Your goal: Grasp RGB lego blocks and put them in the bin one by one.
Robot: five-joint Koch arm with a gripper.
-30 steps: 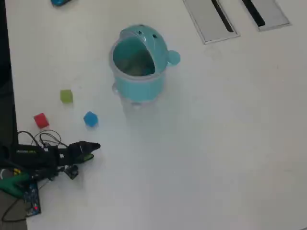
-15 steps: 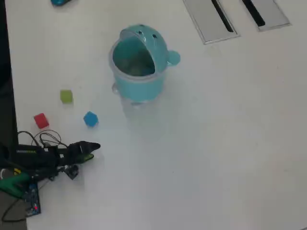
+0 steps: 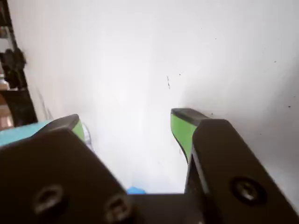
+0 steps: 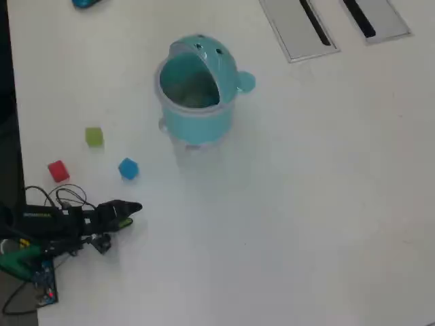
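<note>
**Arm low at the table's edge, three cubes loose, bin open**

From above, the arm lies along the lower left of the white table, its gripper pointing right. In the wrist view the gripper has its two green-faced jaws spread with only bare table between them (nothing is pinched). The blue cube sits just above the gripper tip, the red cube to its left near the table's edge, and the yellow-green cube above and between them. The light-blue bin stands well apart, up and to the right, its domed lid tipped back. Two grey slotted panels lie at the top right.
</note>
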